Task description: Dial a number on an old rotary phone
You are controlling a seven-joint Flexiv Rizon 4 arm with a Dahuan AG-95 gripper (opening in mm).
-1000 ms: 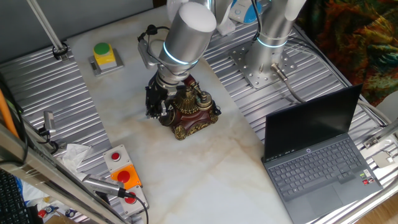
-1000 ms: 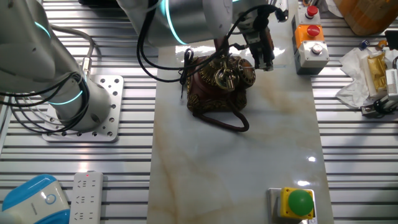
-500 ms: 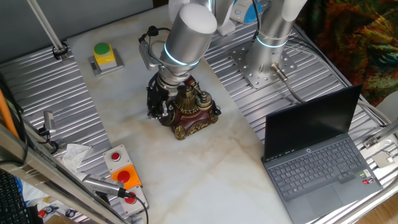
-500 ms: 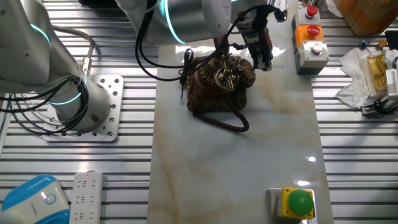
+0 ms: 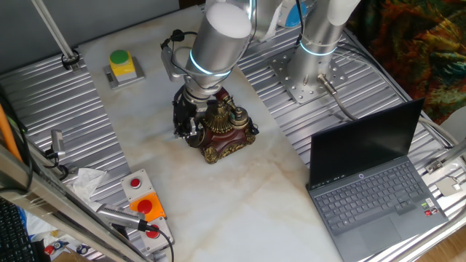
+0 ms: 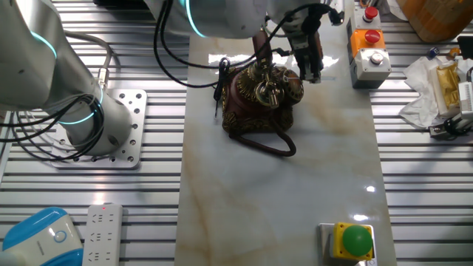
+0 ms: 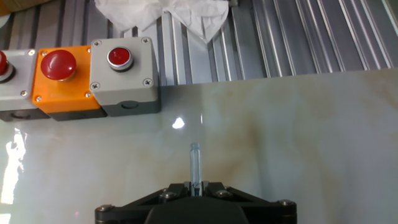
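The worktop (image 6: 281,199) is pale marble-look, flanked by ribbed metal. On it, directly beside and slightly behind my tool (image 5: 183,124), stands the old rotary phone (image 5: 222,129), upright on its brass feet, handset on the cradle. In the other fixed view my tool (image 6: 307,58) hangs at the phone's (image 6: 262,100) dial side, close to it; contact I cannot confirm.

Hand view: my tool (image 7: 195,186) appears drawn narrow around a thin clear rod (image 7: 195,163) that projects ahead over bare worktop. The phone is absent from this view, so the rod tip is not over the dial.

Ahead of my tool sit the button boxes (image 7: 81,78), well apart.

Risks, in my judgement:
- The phone is small and light; a sideways push from my tool could slide or tip it.
- The rod could miss a finger hole and skate off the dial.
- The slender rod may bend or slip in my grip under turning load.
- The black cord (image 6: 273,144), trailing on the far side, could snag if the phone shifts.
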